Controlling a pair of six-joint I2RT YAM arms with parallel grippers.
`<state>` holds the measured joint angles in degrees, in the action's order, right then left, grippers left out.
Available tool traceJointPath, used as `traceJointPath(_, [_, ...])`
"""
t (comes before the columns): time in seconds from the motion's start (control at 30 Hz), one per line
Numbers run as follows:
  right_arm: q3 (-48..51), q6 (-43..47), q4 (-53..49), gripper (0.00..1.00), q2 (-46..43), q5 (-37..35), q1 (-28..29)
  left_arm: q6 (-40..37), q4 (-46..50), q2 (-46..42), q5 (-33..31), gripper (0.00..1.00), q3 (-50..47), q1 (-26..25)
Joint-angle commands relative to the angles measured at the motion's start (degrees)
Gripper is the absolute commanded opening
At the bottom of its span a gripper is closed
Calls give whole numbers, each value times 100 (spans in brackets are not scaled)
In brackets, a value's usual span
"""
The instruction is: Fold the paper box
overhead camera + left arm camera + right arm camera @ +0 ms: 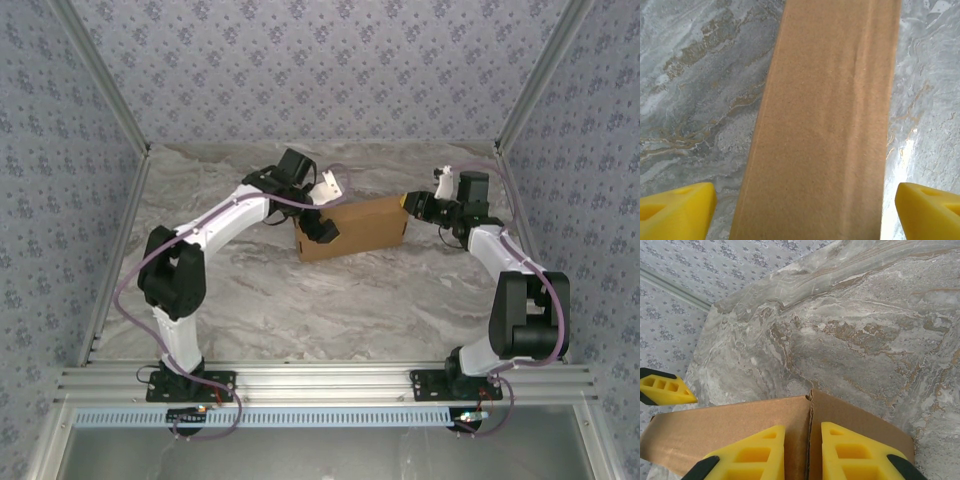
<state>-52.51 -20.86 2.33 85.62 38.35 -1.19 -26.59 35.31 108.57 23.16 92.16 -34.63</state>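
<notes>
The paper box [352, 228], at the far middle of the table [300, 310], was judged nearly folded into a block, its left end straddled by the wide-spread left gripper [804, 212], a right-end panel pinched by the right gripper [803, 450], closing tucks left.

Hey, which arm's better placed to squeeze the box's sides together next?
Left, likely. The left fingers stand wide open on either side of the paper box, ready to close. The right fingers are pinched on a cardboard edge at its other end.
</notes>
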Motion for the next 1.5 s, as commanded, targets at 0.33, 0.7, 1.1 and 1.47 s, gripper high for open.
traceJointPath(0.33, [-56, 179, -840, 22, 225, -213, 101, -582, 878, 255, 230, 57, 666, -69])
traceJointPath(0.7, [-612, 252, -1417, 45, -410, -449, 51, -591, 21, -425, -934, 40, 213, -172])
traceJointPath(1.1, [-785, 390, -1858, 55, -1057, -797, -106, -1440, -2336, -953, -3612, 44, -1269, -684])
traceJointPath(1.47, [-562, 381, -1763, 56, -1029, -732, -163, -1982, -4059, -736, -4765, 50, -2220, -1146])
